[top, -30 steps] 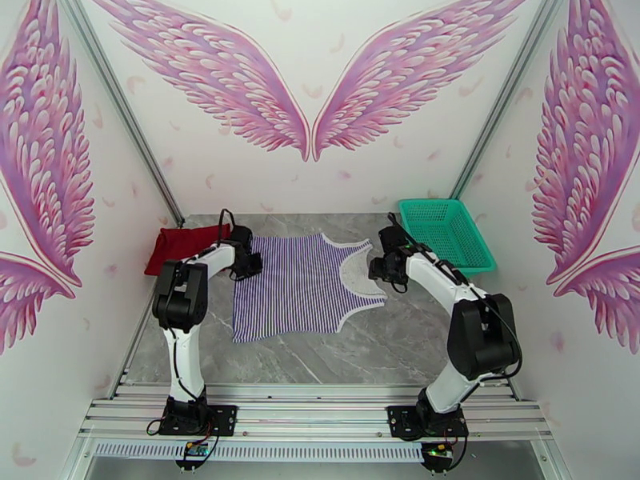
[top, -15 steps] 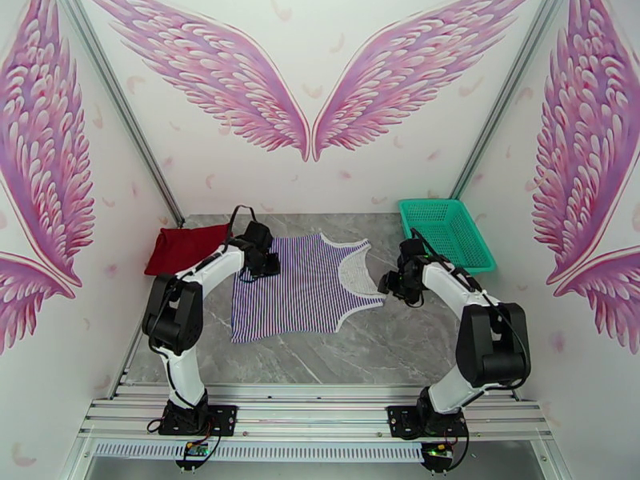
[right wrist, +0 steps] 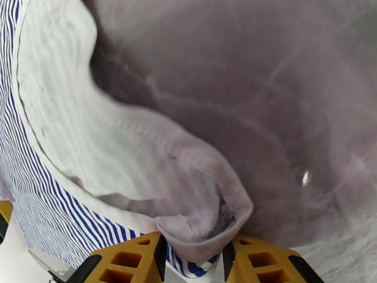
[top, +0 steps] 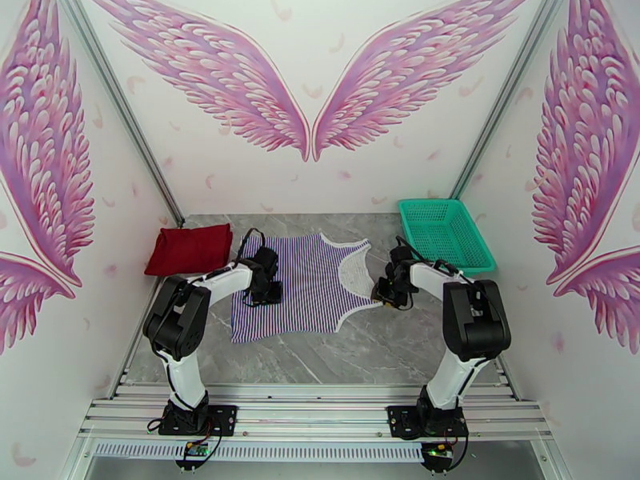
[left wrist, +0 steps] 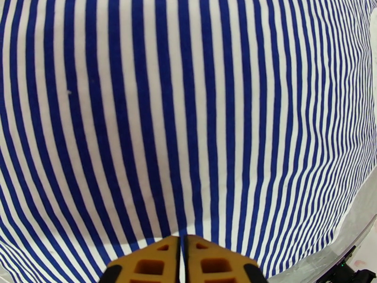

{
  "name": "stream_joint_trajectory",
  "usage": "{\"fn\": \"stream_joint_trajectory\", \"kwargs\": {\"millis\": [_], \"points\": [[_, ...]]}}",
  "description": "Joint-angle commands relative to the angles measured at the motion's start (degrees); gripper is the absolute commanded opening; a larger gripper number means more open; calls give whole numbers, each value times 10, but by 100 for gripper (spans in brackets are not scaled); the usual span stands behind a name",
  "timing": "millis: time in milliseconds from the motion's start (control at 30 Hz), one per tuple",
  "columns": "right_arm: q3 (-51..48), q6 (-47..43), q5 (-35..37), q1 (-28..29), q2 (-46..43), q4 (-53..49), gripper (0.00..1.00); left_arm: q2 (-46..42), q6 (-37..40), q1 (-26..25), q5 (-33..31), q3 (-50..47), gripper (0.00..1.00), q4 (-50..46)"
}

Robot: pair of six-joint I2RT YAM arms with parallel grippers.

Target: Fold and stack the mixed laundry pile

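The striped shirt (top: 308, 286) lies spread flat in the middle of the table, its blue-and-white stripes close up in the left wrist view (left wrist: 188, 114). My left gripper (top: 268, 292) (left wrist: 181, 260) is shut, its tips down on the shirt's left part; I cannot tell if cloth is pinched. My right gripper (top: 384, 294) (right wrist: 194, 255) sits at the shirt's right edge, open around a curled white fold of the shirt (right wrist: 202, 227). The dark red T-shirt (top: 190, 250) lies folded at the back left, apart from both grippers.
A teal mesh basket (top: 444, 232) stands at the back right, just behind the right arm. Grey marble tabletop (top: 336, 354) shows bare in front of the shirt. Walls close in on the left, right and back.
My left gripper has slid from the shirt's far left corner toward the near side over the stripes. My right gripper has drawn nearer to the shirt's right edge and holds its jaws open around the fold.
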Motion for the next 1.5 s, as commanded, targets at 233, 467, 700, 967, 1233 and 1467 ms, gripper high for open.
{"fn": "stream_joint_trajectory", "kwargs": {"millis": [233, 467, 700, 967, 1233, 1467], "points": [[104, -26, 220, 57, -36, -203, 25, 21, -23, 1, -16, -48, 12, 58], [114, -7, 300, 77, -90, -293, 51, 19, -22, 1, -18, -62, 12, 60], [92, -55, 251, 72, -122, -257, 54, 17, -10, 1, -17, -46, 12, 46], [54, -43, 153, 33, -40, -142, 48, 21, -3, 2, -21, -35, 12, 36], [38, -47, 61, -4, 12, -30, 48, 13, -13, 1, -22, -46, 12, 36], [46, -66, 73, -6, 64, -20, 37, 6, -15, 1, -27, -39, 11, 24]]}}
